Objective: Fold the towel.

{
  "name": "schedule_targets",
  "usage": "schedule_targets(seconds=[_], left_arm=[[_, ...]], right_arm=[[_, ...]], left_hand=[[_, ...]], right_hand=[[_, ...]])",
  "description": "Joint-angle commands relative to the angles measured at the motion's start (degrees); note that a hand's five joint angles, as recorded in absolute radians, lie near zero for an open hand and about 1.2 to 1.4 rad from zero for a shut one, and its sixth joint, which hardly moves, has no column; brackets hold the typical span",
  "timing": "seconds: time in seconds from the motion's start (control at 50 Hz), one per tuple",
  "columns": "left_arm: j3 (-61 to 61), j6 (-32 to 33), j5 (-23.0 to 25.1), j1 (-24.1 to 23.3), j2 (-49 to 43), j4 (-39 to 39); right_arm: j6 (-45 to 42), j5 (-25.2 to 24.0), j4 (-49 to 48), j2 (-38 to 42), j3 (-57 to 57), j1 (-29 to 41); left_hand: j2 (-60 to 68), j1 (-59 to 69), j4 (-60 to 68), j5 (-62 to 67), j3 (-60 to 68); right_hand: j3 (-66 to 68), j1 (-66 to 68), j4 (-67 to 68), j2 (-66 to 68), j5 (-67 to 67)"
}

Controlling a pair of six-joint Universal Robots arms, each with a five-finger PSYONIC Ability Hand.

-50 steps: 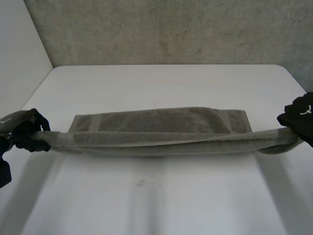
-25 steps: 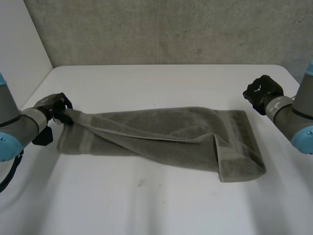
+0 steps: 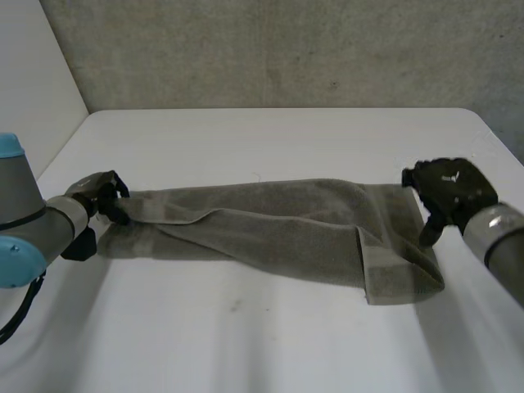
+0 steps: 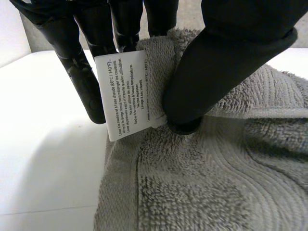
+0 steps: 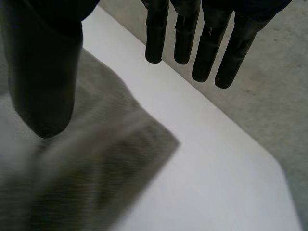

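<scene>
Although the stretch of white table point(image 3: 246, 344) nearest the robot carries nothing, the whole job sits in a band across its middle, where the towel point(image 3: 270, 225) reaches from one arm to the other. Closest to the front edge is the towel's right end, a doubled flap that lies crooked and lumpy, one layer slanting over the other rather than edge on edge. Behind it the long body of the cloth makes a loose lengthwise fold, its upper layer running as a diagonal ridge from the left corner down to that flap, so the edges do not line up. At the left corner the left hand point(image 3: 100, 195) pinches the cloth. In its wrist view the thumb presses the hem against the fingers right beside the white care label point(image 4: 127, 91), with more towel lying underneath. Over the far right corner hangs the right hand point(image 3: 449, 190), its fingers straight and parted from the thumb, with nothing between them. That corner lies flat below it, and I cannot tell whether any fingertip touches it. Beyond the towel the tabletop runs on to the grey wall point(image 3: 286, 49). My reading is that a first fold is roughly begun but not squared: the right end wants gripping, the layers want aligning, and any further folds are all left to do.
</scene>
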Motion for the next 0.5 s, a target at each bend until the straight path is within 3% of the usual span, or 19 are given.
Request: schedule_targets(seconds=[0.02,0.16,0.26,0.38,0.5], left_arm=[[-2.5,-0.1,0.0,-0.1,2.5,1.3],[-3.2,-0.1,-0.1,0.0,3.5,1.4],[-3.2,-1.1,-0.1,0.1,3.6,1.4],[-3.2,-3.0,0.1,0.2,3.8,1.4],[-3.2,-3.0,0.1,0.2,3.8,1.4]], right_arm=[[7.2,-0.4,-6.5,-6.4,11.5,4.5],[9.3,0.4,-19.5,-2.1,15.7,10.1],[10.5,1.1,-21.5,1.6,14.4,11.9],[12.9,7.5,-22.8,8.2,10.0,14.8],[12.5,9.8,-23.3,12.8,7.7,15.0]], left_hand=[[10.2,11.9,10.2,11.4,10.3],[10.2,11.9,10.2,11.4,10.3],[10.2,11.9,10.2,11.4,10.3],[10.2,11.9,10.2,11.4,10.3],[10.2,11.9,10.2,11.4,10.3]], right_hand=[[-8.2,-7.6,-7.7,-9.1,-5.1],[-13.3,-12.8,-12.8,-14.2,-10.2],[-13.3,-12.8,-12.8,-14.2,-10.2],[-13.3,-12.8,-12.8,-14.2,-10.2],[-13.3,-12.8,-12.8,-14.2,-10.2]])
